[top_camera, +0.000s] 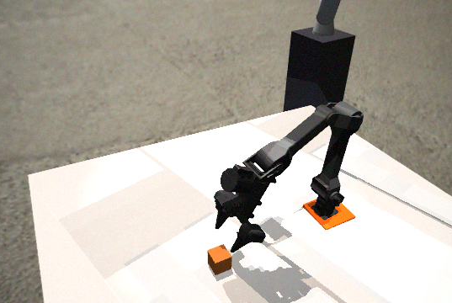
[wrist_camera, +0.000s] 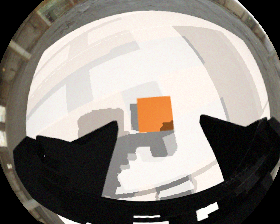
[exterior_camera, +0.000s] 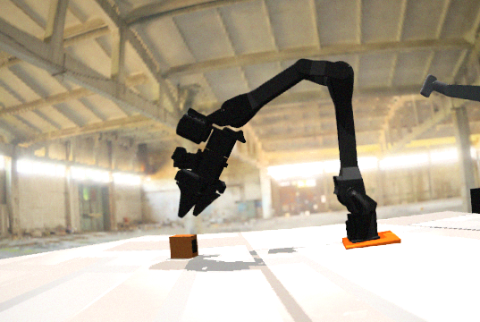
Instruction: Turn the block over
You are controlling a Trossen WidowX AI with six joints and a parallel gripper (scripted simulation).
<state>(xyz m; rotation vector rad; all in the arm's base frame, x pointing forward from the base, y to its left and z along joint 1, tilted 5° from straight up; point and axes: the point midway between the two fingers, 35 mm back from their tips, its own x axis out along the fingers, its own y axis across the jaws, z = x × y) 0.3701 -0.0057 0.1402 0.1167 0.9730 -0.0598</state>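
Orange block (top_camera: 219,259) rests on the white bench (top_camera: 109,210) near its front edge. Gripper (top_camera: 229,237) hangs above, fingers spread wide, holding nothing. Arm base (top_camera: 329,214) sits toward the right edge.
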